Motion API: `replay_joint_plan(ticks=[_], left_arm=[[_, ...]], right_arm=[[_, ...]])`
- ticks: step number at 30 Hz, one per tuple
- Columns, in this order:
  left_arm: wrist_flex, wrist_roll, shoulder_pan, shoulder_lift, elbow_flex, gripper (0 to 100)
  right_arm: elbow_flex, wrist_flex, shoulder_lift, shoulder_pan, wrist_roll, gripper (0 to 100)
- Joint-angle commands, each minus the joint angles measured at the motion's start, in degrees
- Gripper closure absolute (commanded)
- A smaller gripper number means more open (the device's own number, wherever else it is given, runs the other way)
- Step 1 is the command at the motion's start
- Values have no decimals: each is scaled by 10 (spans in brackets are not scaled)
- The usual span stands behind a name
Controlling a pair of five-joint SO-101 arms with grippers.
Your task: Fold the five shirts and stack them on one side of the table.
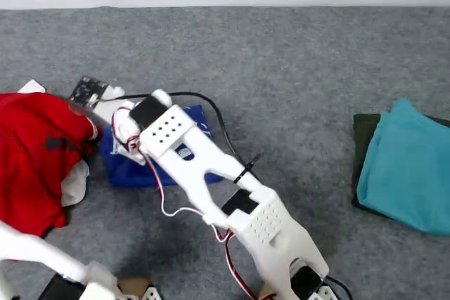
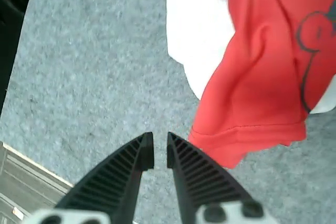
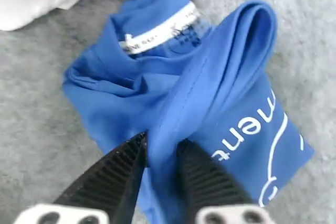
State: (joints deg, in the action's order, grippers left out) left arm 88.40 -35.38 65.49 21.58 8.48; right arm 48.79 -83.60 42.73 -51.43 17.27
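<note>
The right gripper point(image 3: 160, 142) is clamped on a raised fold of the blue shirt point(image 3: 210, 87), w/ the cloth pinched btwn both fingers and drawn up into a ridge that runs away from the fingertips. The rest of the blue shirt is spread on the table point(image 1: 295, 68) under and beyond the gripper. Its collar, w/ white neck tape, is seen past the fingertips, and white print is seen on the panel beside the ridge. In the high view the blue shirt point(image 1: 130, 170) is partly covered by the right arm point(image 1: 211, 166), which is stretched across the table. Just beyond this gripper the red shirt point(image 1: 31, 152) is heaped unfolded, w/ a white shirt point(image 1: 74, 180) showing under its edge. Both are found close beside the blue one.

The left gripper point(image 2: 160, 148) is held nearly closed, w/ only a narrow slit left btwn the fingers and nothing in it. It is held over bare table. The hem of the red shirt point(image 2: 262, 77) is found just ahead of the fingertips and off to one side, not touched. The white shirt point(image 2: 199, 30) is seen farther ahead, partly under the red one. The left arm point(image 1: 42, 251) is seen in the high view beside the red heap.

Well apart from both grippers, on the opposite side of the table from the heap, a folded teal shirt point(image 1: 408, 166) is laid on a folded dark green shirt point(image 1: 364, 131), whose edge shows alongside.
</note>
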Motion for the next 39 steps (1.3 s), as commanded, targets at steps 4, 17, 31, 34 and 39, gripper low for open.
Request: replay_joint_plan(ticks=[4, 17, 31, 34, 39], left_arm=[[-22, -8, 5, 0, 11, 949], [-22, -26, 40, 4, 8, 949], [-20, -26, 90, 4, 11, 949], [-18, -26, 91, 4, 11, 949], [-20, -25, 90, 4, 11, 949]], right_arm=[[56, -10, -8, -57, 6, 781], [226, -191, 43, 121, 114, 992], [229, -131, 189, 117, 164, 988], [237, -157, 183, 63, 164, 988], [271, -195, 141, -3, 161, 988]])
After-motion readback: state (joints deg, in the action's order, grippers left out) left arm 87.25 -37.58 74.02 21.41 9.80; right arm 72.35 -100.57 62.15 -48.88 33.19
